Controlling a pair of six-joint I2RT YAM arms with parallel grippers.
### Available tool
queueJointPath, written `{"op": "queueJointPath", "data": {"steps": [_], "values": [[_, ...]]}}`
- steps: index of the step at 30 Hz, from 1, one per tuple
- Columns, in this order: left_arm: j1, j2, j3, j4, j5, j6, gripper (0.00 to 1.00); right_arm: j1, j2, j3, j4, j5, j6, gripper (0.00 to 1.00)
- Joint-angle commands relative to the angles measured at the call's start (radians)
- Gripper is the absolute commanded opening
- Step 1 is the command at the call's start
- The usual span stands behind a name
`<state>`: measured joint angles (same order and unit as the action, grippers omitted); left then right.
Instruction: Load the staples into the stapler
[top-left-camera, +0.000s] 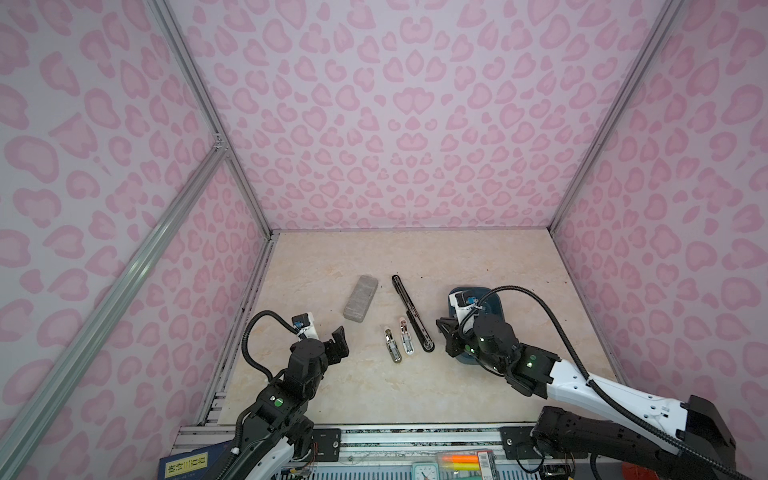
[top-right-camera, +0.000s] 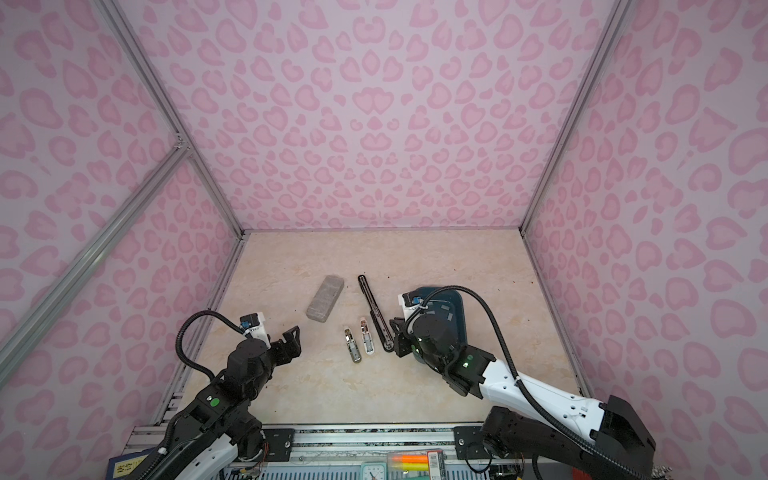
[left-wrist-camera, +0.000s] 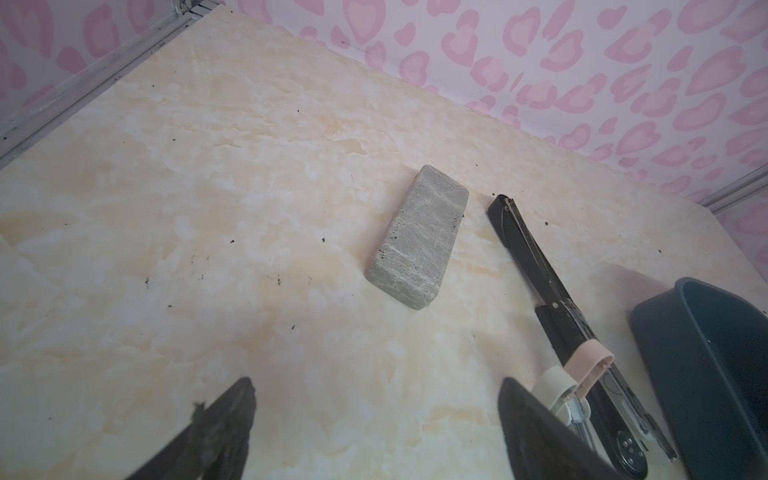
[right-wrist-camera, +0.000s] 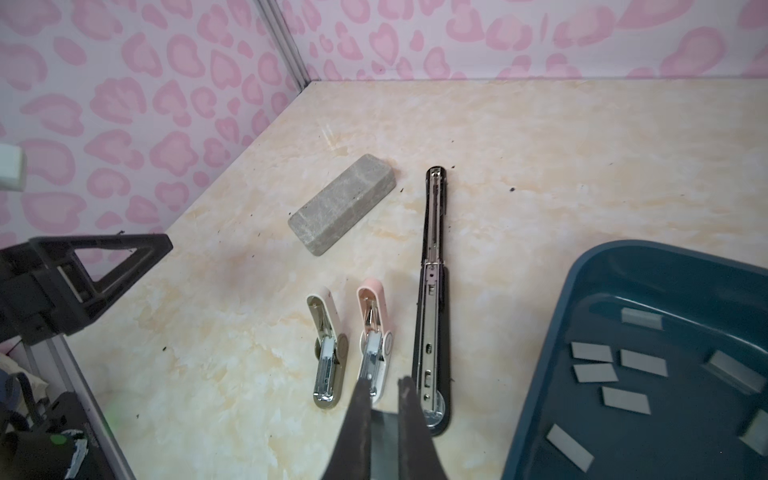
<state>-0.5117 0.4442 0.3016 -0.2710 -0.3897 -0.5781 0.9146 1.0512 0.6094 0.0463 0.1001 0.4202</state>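
Early on: your right gripper (right-wrist-camera: 383, 380) is pinched on what looks like one grey strip (right-wrist-camera: 384, 440), low centre of the right wrist view, not yet at the open black stapler (right-wrist-camera: 432, 291) mid-frame; more staples (right-wrist-camera: 625, 399) lie in the tray (right-wrist-camera: 536, 395) lower right. Your left gripper (left-wrist-camera: 374, 384) gapes wide, empty. The right fingers (right-wrist-camera: 361, 415) hide most of the strip, and you can't tell if the stapler's channel is loaded

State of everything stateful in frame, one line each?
Long black stapler: opened flat, magazine exposed.
Small pink stapler: open.
Small cream stapler: open.
Dark blue plastic tray: holds loose grey metallic staple strips.
Left pincer: open, empty.
Right pincer: shut, seemingly on one staple strip.
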Motion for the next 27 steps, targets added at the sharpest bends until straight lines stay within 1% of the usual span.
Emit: {"op": "queueJointPath", "data": {"steps": [1,4,6,9,11,13,18,22,27], "values": [[0.001,-0.02,-0.007,-0.003,-0.01,-0.008,0.93,0.024,0.073,0.003,0.159,-0.027,-0.066,0.02],[0.001,-0.025,-0.009,-0.003,-0.012,-0.008,0.94,0.038,0.15,0.04,0.172,-0.073,-0.113,0.02],[0.001,-0.027,-0.012,0.005,-0.012,-0.004,0.95,0.041,0.192,0.096,0.107,-0.101,-0.153,0.01],[0.001,-0.018,-0.012,0.021,-0.015,0.001,0.96,0.041,0.215,0.132,0.058,-0.077,-0.202,0.0],[0.001,-0.007,-0.01,0.026,-0.025,0.002,0.96,0.039,0.203,0.121,0.05,-0.033,-0.213,0.03],[0.001,0.006,-0.004,0.026,-0.033,0.003,0.97,0.025,0.186,0.097,0.072,-0.025,-0.235,0.08],[0.001,0.005,-0.008,0.044,-0.026,0.016,0.96,0.009,0.173,0.073,0.081,-0.073,-0.267,0.04],[0.001,-0.022,-0.016,0.046,-0.041,0.019,0.98,-0.004,0.175,0.034,0.123,-0.081,-0.26,0.06],[0.001,-0.057,-0.029,0.051,-0.031,0.024,0.99,-0.021,0.207,0.013,0.169,-0.109,-0.262,0.05]]}}
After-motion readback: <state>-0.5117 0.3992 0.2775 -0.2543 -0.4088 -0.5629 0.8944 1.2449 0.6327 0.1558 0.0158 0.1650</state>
